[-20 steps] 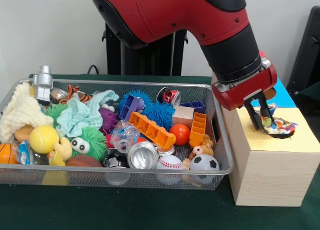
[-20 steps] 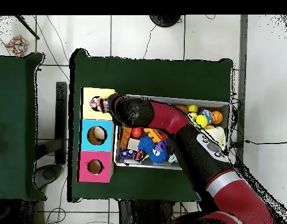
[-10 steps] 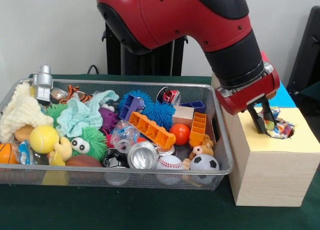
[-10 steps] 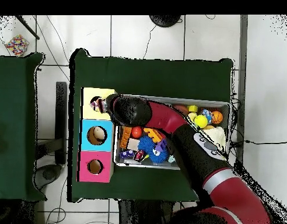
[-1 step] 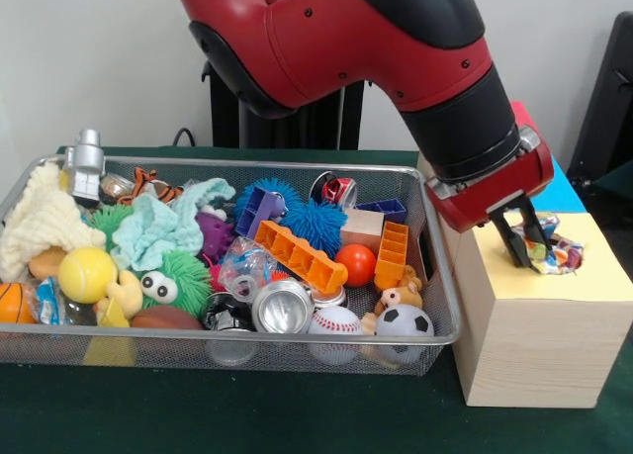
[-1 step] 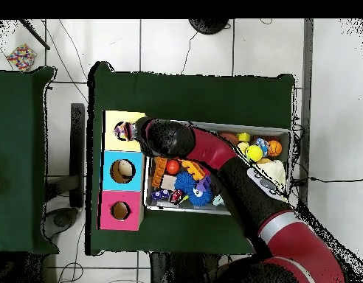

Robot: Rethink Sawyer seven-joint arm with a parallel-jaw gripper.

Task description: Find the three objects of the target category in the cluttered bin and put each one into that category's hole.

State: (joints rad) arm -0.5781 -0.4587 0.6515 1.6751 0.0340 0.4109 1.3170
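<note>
Over the last second the crumpled wrapper (image 5: 554, 253) has gone from dangling at the yellow hole to sitting bunched in it, at about 3 o'clock of the gripper (image 5: 526, 242). The dark fingers (image 5: 513, 244) are still pinching the wrapper, and the gripper has lowered a little. My reading is that this drop is not clean: the wrapper seems caught on the edge instead of falling through, so it may need a nudge before the search goes on.

The wrapper is thin, crinkly foil or film, multicoloured and springy, likely to unfold and snag. The box (image 5: 539, 335) is pale wood with a smooth yellow top; from above, blue and pink sections with their own round holes adjoin it. The wire-mesh bin (image 5: 435, 276) at 9 o'clock of the box holds soft spiky balls, hard plastic blocks, dented cans and a baseball.
</note>
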